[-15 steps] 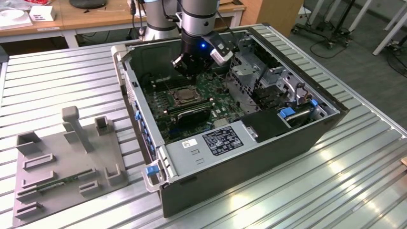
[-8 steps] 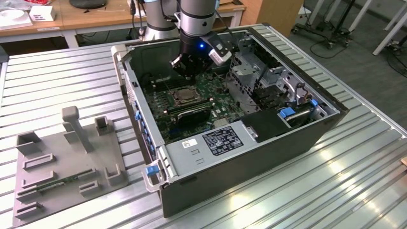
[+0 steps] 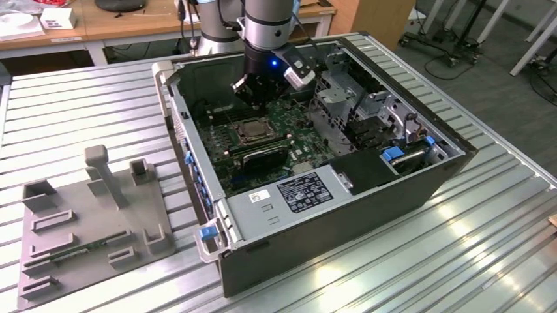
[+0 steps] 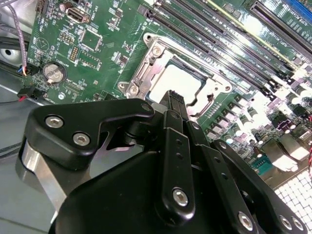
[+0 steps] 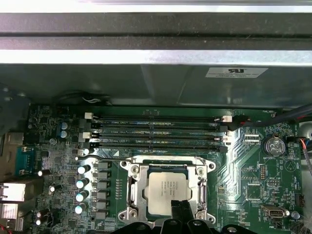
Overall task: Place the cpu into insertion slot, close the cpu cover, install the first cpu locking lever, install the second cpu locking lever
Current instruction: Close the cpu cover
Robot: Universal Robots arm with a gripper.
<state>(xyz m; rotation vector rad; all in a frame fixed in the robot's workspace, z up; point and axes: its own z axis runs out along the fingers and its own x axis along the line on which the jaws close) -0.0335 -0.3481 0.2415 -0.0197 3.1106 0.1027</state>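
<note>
Gripper (image 5: 181, 210), fingers pressed together on nothing, hovers at the edge of the cpu (image 5: 165, 191), which sits in the insertion slot (image 5: 142, 187) beneath the lowered cpu cover (image 5: 202, 191).

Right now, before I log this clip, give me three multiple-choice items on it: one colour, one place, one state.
1. The circuit board is: A red; B green; C white.
2. The cpu lies: A loose on the board; B propped on edge; C in the insertion slot.
3. The cpu cover is: A down flat around the cpu; B standing upright; C taken off.

Key: 1 B, green shows in both wrist views. 2 C, it sits square inside the socket rim. 3 A, its frame borders the cpu, whose face shows through the window.
</note>
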